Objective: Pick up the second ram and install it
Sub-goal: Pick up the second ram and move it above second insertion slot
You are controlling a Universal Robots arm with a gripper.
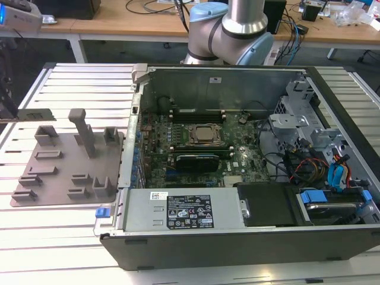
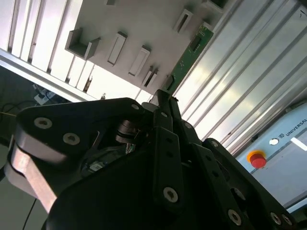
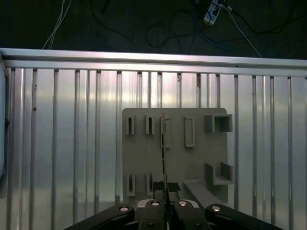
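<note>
Fingers: the fingers (image 2: pixel 163 120) are drawn close together on the near end of the second ram (image 2: pixel 191 55). They press on its two flat faces and hold nothing else.
Second ram: it reaches out straight from the fingers toward the tray beyond. In the first wrist view the second ram (image 3: pixel 163 143) is seen on its edge, as one thin line.
Position: its far end lies over a slot of the grey holder tray (image 3: pixel 192 163). Whether it touches that slot or hangs free above it cannot be told.
Handling: by judgement the stick is light, stiff and thin, but fragile. The chips and the contact edge should take no pressure.
Hold: the grip seems to sit at one end, so the long free part may tilt a little. A hold on bare board near the edge opposite to the contacts looks the safest.
Table: the slatted metal table (image 3: pixel 57 143) carries the tray.
Tray in the exterior view: the grey holder tray (image 1: pixel 65 160) stands on the exterior view's left, just beside the computer case (image 1: pixel 237 237).
Case: it lies open. Inside it, the motherboard (image 1: pixel 237 160) shows the CPU socket (image 1: pixel 205 135), with long black slot rails (image 1: pixel 199 160) just beside it.
</note>
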